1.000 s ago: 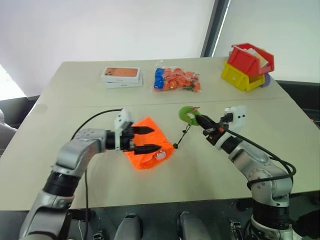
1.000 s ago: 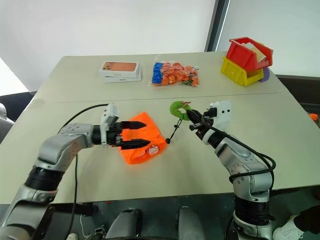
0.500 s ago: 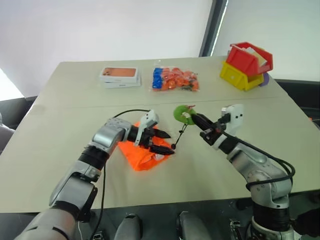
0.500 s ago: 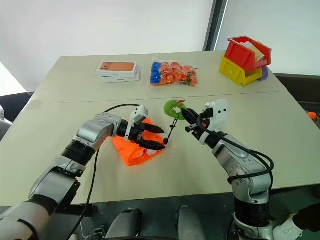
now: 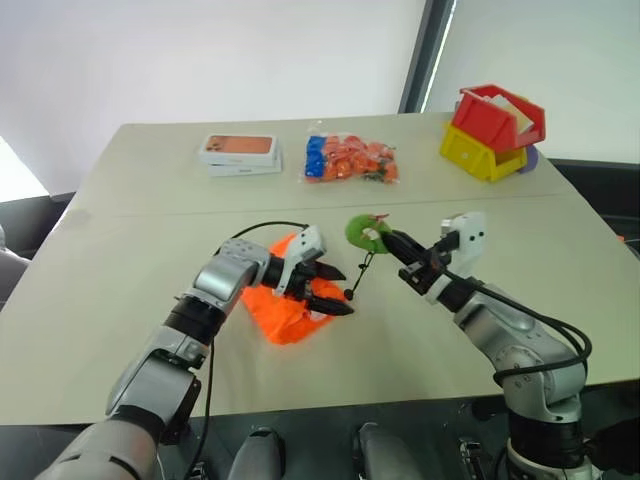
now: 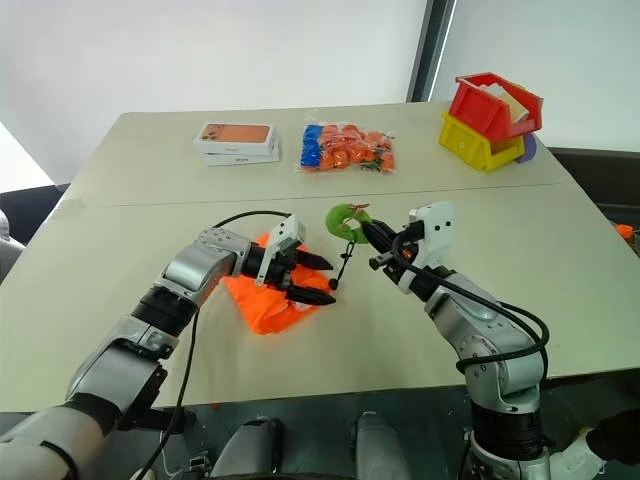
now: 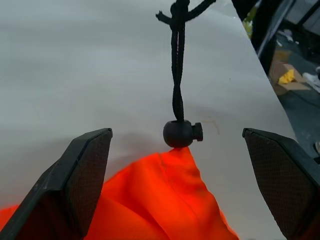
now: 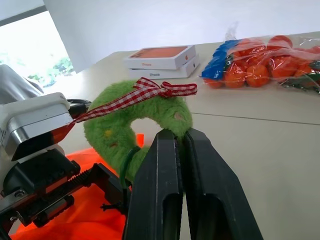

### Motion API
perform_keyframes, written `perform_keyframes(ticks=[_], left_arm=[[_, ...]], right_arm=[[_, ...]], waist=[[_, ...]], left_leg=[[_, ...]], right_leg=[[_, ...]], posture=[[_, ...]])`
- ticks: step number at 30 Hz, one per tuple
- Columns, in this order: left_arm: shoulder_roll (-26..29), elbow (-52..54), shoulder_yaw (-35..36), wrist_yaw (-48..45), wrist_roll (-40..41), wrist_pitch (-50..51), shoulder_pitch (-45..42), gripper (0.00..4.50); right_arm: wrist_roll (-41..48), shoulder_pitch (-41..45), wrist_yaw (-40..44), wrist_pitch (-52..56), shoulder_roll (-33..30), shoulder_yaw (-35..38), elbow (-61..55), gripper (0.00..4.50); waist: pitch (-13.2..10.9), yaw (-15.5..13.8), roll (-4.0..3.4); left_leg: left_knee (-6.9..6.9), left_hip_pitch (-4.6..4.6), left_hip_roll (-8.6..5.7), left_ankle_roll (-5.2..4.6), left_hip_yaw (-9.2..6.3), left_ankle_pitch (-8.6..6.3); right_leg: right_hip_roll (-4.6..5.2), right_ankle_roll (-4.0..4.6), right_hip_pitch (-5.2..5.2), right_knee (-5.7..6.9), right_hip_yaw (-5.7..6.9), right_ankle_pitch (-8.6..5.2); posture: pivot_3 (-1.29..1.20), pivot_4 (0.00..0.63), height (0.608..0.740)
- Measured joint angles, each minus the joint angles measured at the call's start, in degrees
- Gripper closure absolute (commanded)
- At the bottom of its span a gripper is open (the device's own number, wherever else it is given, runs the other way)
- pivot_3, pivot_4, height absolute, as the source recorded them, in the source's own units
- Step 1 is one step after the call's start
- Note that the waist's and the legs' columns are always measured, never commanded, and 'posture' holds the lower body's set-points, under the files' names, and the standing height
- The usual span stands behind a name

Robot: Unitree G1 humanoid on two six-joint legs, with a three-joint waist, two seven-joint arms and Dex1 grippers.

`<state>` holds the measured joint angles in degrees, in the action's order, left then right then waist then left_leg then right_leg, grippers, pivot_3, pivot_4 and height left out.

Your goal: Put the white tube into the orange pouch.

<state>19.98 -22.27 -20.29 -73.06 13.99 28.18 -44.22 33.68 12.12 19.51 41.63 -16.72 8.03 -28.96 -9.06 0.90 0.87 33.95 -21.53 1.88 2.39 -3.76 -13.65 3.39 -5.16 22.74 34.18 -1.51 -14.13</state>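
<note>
Orange fabric of the orange pouch was seen flat on the table, near the front edge, neck toward the right arm. The black cord was stretched taut from the cord lock at the neck up to the green round charm, a plush ring with a checked ribbon. The charm was pinched by the right gripper, fingers fully closed on it, held above the table. The left gripper was held over the pouch's neck, fingers spread wide, nothing between them, the cord lock sitting midway between the 2 fingers. The white tube could not be made out anywhere. Judged: the pouch mouth looked cinched, so the tube was likely already inside and only finishing the closing was left to do.
</note>
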Motion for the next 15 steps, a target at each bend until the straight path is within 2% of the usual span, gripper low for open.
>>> perform_keyframes(ticks=[2, 8, 9, 15], left_arm=[[0.01, 0.06, -0.71, 0.41, -1.1, -0.32, 0.08, 0.91], [-0.11, 0.06, -0.93, 0.83, -2.28, -1.2, 0.17, 4.03], [-0.11, 0.06, -0.93, 0.79, -2.28, -1.2, 0.19, 4.33], [-0.16, 0.06, -0.93, 0.64, -2.28, -1.64, 0.49, 4.31]], right_arm=[[0.22, 0.01, 0.0, -0.03, 0.0, -0.06, 0.0, 4.5], [0.31, 0.02, -0.01, -0.05, -0.06, -0.64, 0.0, 4.5], [0.32, 0.02, -0.01, -0.05, -0.06, -0.75, 0.0, 4.5], [0.31, 0.02, -0.03, -0.05, -0.11, -0.89, 0.0, 4.5]], waist=[[0.0, -0.02, 0.0], [0.0, -0.01, 0.0], [0.0, -0.02, 0.0], [0.0, -0.03, 0.0]], left_leg=[[0.0, 0.0, 0.0, 0.0, 0.0, 0.0], [0.0, 0.01, 0.0, 0.0, 0.0, 0.0], [0.0, 0.01, 0.0, 0.0, 0.0, 0.0], [0.0, 0.01, 0.0, 0.0, -0.01, 0.0]], right_leg=[[0.0, -0.01, 0.0, 0.0, 0.0, 0.0], [0.0, -0.01, 0.0, 0.0, 0.0, 0.0], [0.0, 0.0, 0.0, 0.0, 0.0, 0.0], [0.0, 0.0, -0.01, 0.0, 0.0, 0.0]], posture=[[0.0, 0.15, 0.74], [0.0, 0.15, 0.74], [0.0, 0.15, 0.74], [0.0, 0.15, 0.74]])
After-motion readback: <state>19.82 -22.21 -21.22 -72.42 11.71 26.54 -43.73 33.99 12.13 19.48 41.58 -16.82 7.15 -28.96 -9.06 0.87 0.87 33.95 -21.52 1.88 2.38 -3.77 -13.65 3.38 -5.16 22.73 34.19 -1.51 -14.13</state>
